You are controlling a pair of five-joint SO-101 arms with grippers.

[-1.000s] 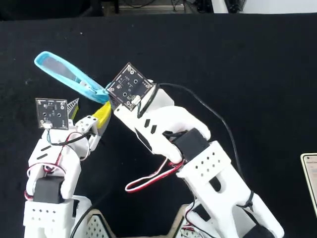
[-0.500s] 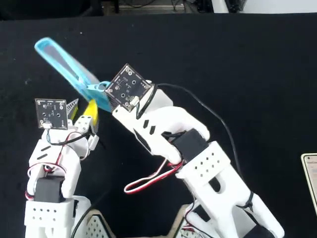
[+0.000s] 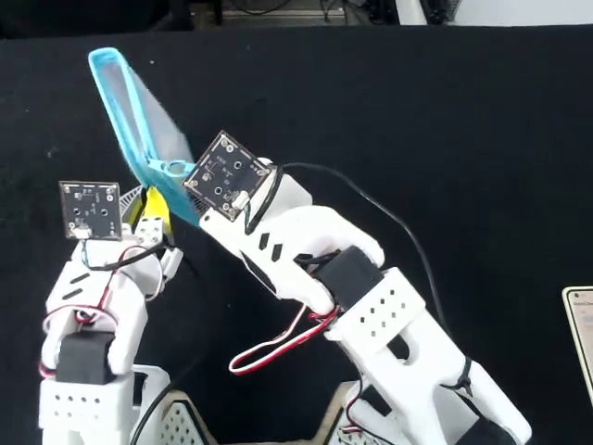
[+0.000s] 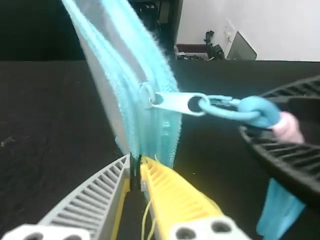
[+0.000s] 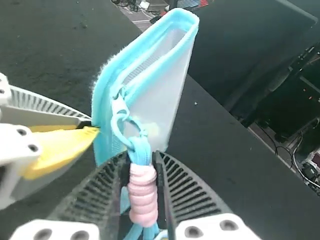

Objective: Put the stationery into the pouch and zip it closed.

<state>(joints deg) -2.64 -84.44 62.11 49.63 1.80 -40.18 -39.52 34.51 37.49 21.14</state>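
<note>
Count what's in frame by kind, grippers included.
Light blue pouch: 1
Zipper pull: 1
Pink beaded pull cord: 1
Grippers: 2, with the left gripper shut on the pouch and the right gripper shut on the pink beaded pull cord
Card at the table edge: 1
Total: 6

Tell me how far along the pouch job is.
Done: the pouch is up off the table; its contents are unclear. In hand: left gripper pinches the zip end, right gripper holds the pull cord. Left: running the slider along; it sits near the pinched end.
</note>
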